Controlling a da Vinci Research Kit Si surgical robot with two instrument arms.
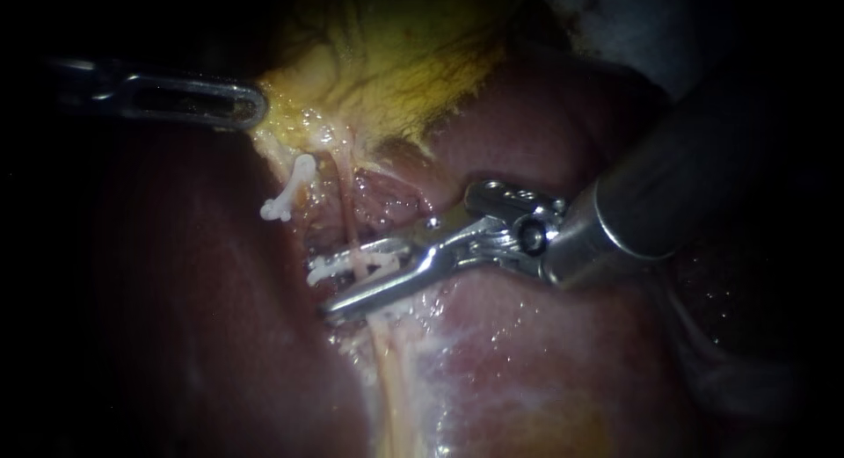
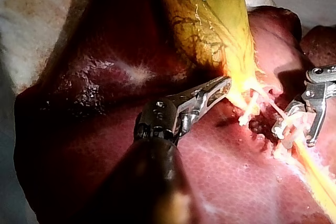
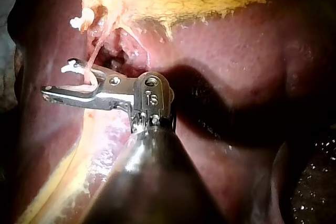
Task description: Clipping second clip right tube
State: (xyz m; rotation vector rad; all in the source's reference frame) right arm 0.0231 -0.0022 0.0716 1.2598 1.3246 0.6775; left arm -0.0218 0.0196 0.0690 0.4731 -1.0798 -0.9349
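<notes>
My right instrument [image 1: 323,289] comes in from the right, its jaws set across the thin pink right tube [image 1: 347,203] and still open, holding an open white clip [image 1: 338,266] that straddles it. The right wrist view shows that clip [image 3: 73,67] between the jaws [image 3: 58,77], with the tube looping through. Another white clip [image 1: 286,199] sits on the left tube, nearer the gallbladder. My left instrument [image 1: 251,106] is shut on the yellow tissue at the narrow end of the gallbladder [image 1: 387,62], as the left wrist view [image 2: 226,85] also shows.
Dark red liver [image 1: 545,370] lies all around and under the tubes. A pale yellowish band of tissue [image 1: 391,370] runs down from the jaws. The right instrument's thick shaft [image 1: 668,185] fills the upper right.
</notes>
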